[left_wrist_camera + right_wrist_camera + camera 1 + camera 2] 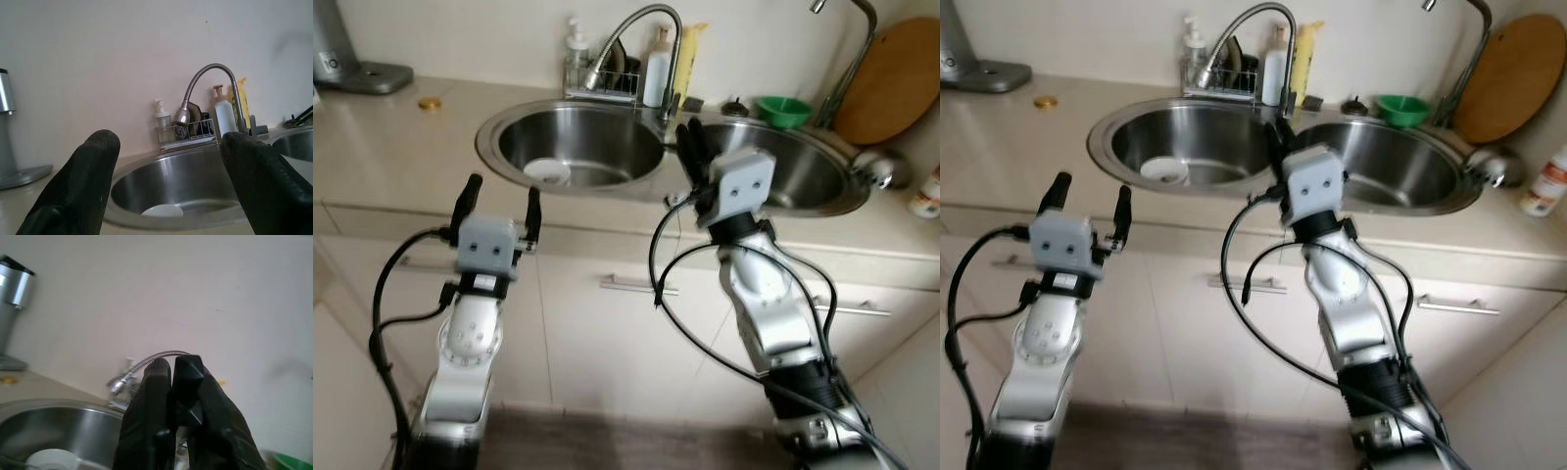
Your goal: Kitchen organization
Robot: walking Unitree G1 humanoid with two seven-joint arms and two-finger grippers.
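A double steel sink point(504, 125) is set in the beige counter. A white dish point(547, 171) lies in its left basin. My left gripper point(500, 200) hovers open in front of the counter edge, below that basin, fingers pointing up and holding nothing. My right gripper point(691, 147) is raised over the divider between the basins, beside the tap point(636, 34), its fingers point(168, 396) pressed shut with nothing between them. In the left wrist view the dish point(162, 211) shows between the spread fingers point(80, 181).
A wire caddy point(600, 76) with soap bottles stands behind the sink. A green bowl point(784, 111) and a round wooden board point(891, 78) sit at the back right, a steel ladle point(878, 168) by the right basin. A gold lid point(430, 103) lies on the left counter. Cabinet handles point(636, 285) below.
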